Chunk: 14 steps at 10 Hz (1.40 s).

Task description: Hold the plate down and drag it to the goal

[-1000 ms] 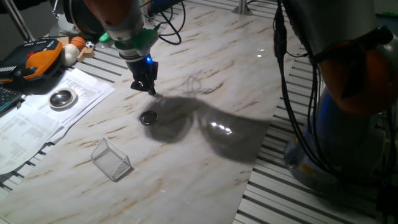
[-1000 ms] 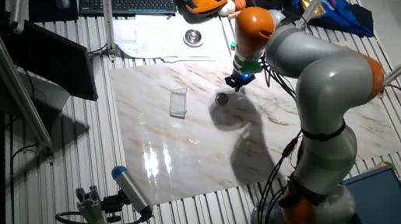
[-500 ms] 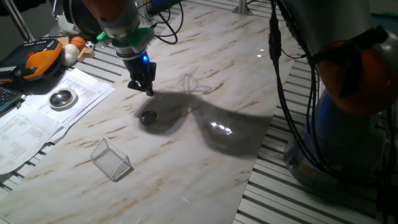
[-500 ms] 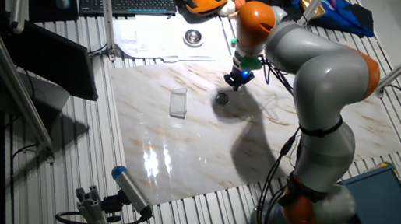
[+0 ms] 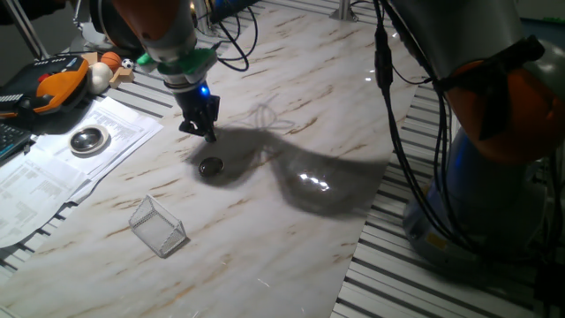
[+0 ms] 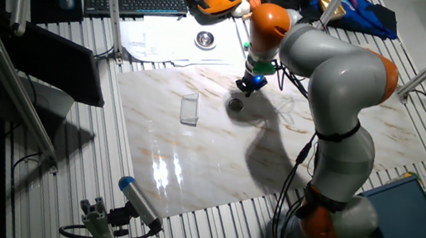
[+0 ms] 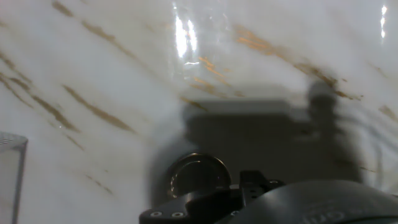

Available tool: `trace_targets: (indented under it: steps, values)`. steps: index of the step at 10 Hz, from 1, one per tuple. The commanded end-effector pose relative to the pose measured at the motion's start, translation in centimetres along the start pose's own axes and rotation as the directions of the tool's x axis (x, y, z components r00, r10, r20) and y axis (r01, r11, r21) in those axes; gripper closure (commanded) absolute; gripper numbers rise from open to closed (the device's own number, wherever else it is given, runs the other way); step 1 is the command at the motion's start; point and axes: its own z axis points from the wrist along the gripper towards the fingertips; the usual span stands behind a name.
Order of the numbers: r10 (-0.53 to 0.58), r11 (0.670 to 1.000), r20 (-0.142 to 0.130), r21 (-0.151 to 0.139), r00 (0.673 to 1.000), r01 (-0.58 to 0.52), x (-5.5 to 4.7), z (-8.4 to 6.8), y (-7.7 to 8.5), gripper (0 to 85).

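The plate is a small shiny metal disc lying flat on the marble board, also seen as the plate in the other fixed view. My gripper hovers just above and behind it with its dark fingers together and nothing between them; from the other side the gripper stands just beyond the disc. The goal, a small wire-mesh box, sits nearer the front left, apart from the disc. In the hand view the plate shows low in the frame, partly covered by the hand's dark housing, and the goal peeks in at the left edge.
A larger round silver dish rests on papers to the left of the marble board. An orange pendant and small balls lie at the far left. The arm's base and hanging cables stand on the right.
The gripper has shifted a little to the left and lower, toward the plate. The plate and the mesh box have not moved.
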Motion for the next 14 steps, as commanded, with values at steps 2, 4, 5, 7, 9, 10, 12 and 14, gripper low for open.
trace_targets:
  steps: [2, 4, 5, 7, 9, 10, 12, 14]
  values:
    - [-0.001, 1.000, -0.001, -0.001, 1.000, 0.001, 0.1, 0.8, 0.1, 85.0]
    - [-0.001, 1.000, -0.002, -0.001, 1.000, 0.001, 0.9, 1.6, 0.1, 85.0]
    - [-0.012, 1.000, 0.003, 0.011, 1.000, 0.012, 1.3, 2.1, 0.1, 85.0]
    - [-0.015, 1.000, -0.011, 0.008, 1.000, 0.015, 1.8, 2.3, -0.1, 85.0]
    - [-0.003, 0.999, 0.003, 0.032, 1.000, 0.003, 2.1, 2.9, 0.3, 85.0]
    - [0.003, 0.999, 0.007, 0.044, 1.000, -0.003, 2.0, 3.2, 0.7, 85.0]
    - [0.006, 0.999, 0.010, 0.050, 1.000, -0.007, 1.9, 3.4, 0.9, 85.0]
    - [0.003, 0.999, 0.008, 0.046, 1.000, -0.003, 1.9, 3.2, 0.8, 85.0]
